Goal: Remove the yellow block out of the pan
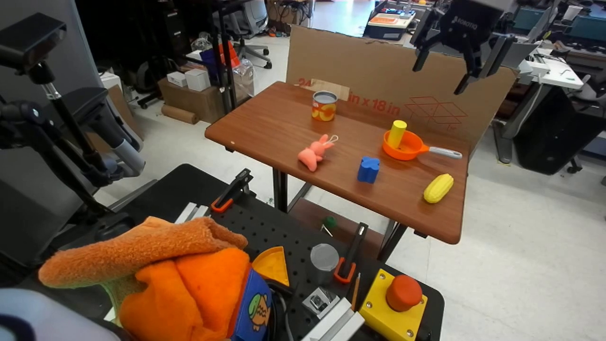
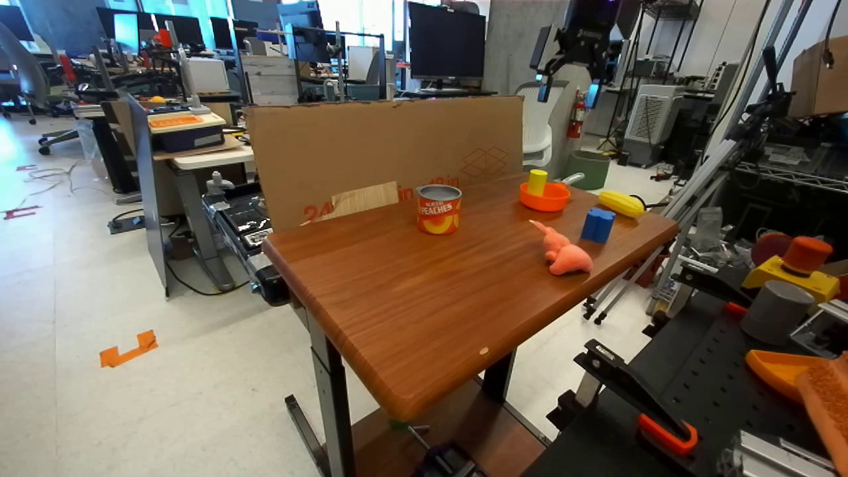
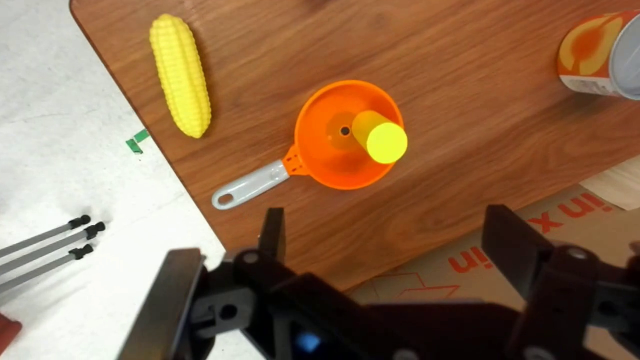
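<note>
The yellow block [image 1: 397,135] is a short cylinder that stands upright inside the orange pan [image 1: 411,151], off-centre against the pan's side. Both also show in an exterior view, the block [image 2: 537,183] rising above the rim of the pan [image 2: 555,200]. In the wrist view the block [image 3: 387,143] leans over the rim of the pan [image 3: 325,160] on the side away from the pale handle [image 3: 252,184]. My gripper [image 1: 438,78] is open and empty, high above the table and apart from the pan. Its fingers [image 3: 385,211] are wide apart in the wrist view.
On the wooden table [image 1: 270,123] are a yellow corn [image 1: 438,188] near the pan's handle, a blue block [image 1: 368,169], a pink toy [image 1: 313,154] and a peach can [image 1: 324,108]. A cardboard sheet [image 1: 369,66] stands upright along the edge behind the pan.
</note>
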